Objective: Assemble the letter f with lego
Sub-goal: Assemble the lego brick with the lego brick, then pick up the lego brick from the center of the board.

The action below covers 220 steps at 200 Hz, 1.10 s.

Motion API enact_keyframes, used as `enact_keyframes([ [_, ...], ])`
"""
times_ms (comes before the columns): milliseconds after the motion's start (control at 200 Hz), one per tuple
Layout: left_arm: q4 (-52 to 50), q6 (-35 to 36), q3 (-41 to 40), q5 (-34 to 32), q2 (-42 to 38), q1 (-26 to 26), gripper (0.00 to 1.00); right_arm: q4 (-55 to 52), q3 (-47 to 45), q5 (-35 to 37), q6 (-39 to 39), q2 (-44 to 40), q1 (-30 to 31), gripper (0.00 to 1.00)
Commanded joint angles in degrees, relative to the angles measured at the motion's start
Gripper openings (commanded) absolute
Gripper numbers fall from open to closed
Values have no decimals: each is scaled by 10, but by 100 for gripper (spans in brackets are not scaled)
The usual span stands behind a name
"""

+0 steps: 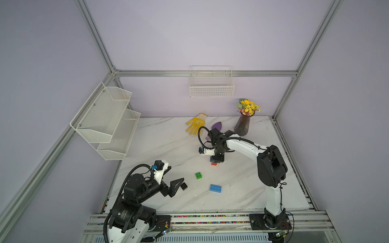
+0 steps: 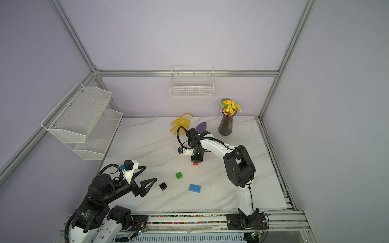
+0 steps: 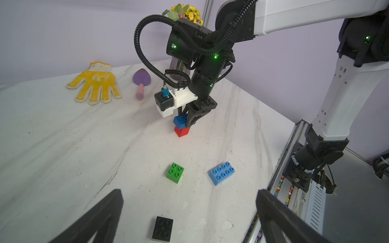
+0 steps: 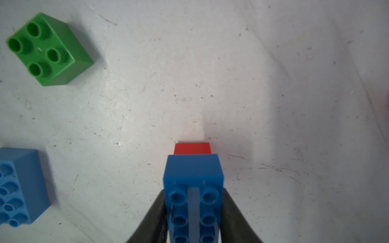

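While two blue bricks (image 3: 221, 173) (image 3: 180, 121) show, three differ — red (image 3: 182, 132), green (image 3: 175, 172), black (image 3: 162, 228).

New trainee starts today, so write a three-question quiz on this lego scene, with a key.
1. True or false: the blue brick held by the right gripper sits on the red brick.
2. Which brick lies nearest the open left gripper? A green, B black, C red.
3. How many bricks lie loose on the table, untouched by any gripper?
Key: 1 false. 2 B, the black brick. 3 four: red brick, green brick, black brick, loose blue brick.
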Motion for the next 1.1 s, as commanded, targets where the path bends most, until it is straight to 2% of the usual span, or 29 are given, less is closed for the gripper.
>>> enact_keyframes([
  [0, 9, 0, 1, 2, -3, -4, 100, -11, 12, -10, -6, 11, 3, 43],
  [265, 9, 0, 0, 3, -4, -4, 100, -16, 35, -1, 1, 9, 3, 52],
  [585, 9, 0, 1, 3, -2, -4, 100, -32, 73, -12, 34, -72, 11, 56],
  [720, 9, 0, 1, 3, -3, -4, 100, -31, 55, -14, 44, -120, 36, 57],
  [850, 9, 1, 1, 3, -3, -4, 100, 14, 4, -34, 39, -158, 67, 59],
  [1095, 9, 2, 0, 5, -9, -5, 100, 72, -34, -68, 20, -123, 112, 59],
])
